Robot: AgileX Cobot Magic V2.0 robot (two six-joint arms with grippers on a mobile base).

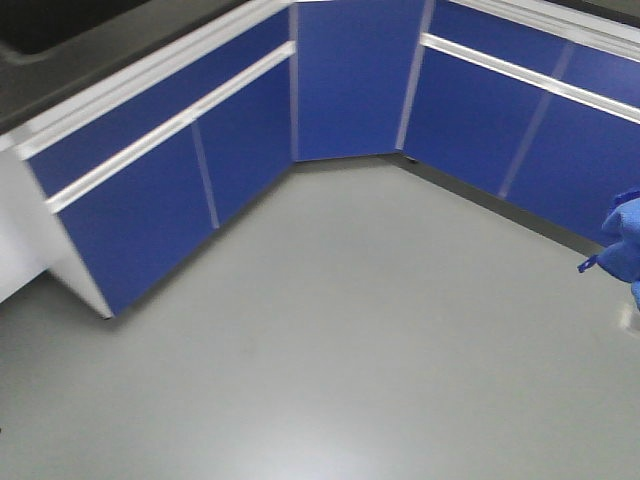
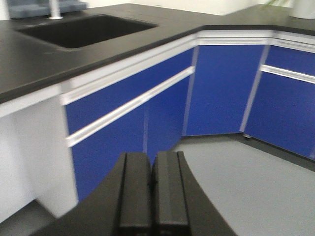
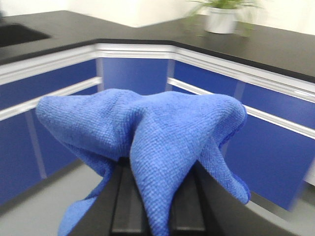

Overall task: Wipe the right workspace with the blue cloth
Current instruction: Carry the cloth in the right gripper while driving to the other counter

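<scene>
1. Front view: grey floor [image 1: 330, 330] and an L of blue cabinets [image 1: 350, 80] with white rails. At the right edge I see 1 bunched edge of the cloth [image 1: 622, 240], hanging clear of the floor. Neither gripper shows here.

2. Left wrist view: black counter [image 2: 39, 64] with a sunken sink [image 2: 83, 29] and the white base of a tap [image 2: 55, 9] behind it.

3. Right wrist view: white pot [image 3: 221, 19] with a blurred green plant, standing on the far stretch of counter.

4. Cloth, right wrist view: blue, ribbed weave, draped in 3 lobes over the gripper and filling most of the frame. It is held in the air in front of the corner cabinets, apart from the counter.

5. Left gripper [image 2: 152, 164]: 2 black fingers pressed together, nothing between them. It points level toward the cabinets below the sink, and its camera sits high enough to see the counter top.

6. Right gripper [image 3: 156, 209]: clamped on the cloth, with 1 fold running down between its 2 fingers. It points at the corner where the 2 cabinet runs meet.
</scene>
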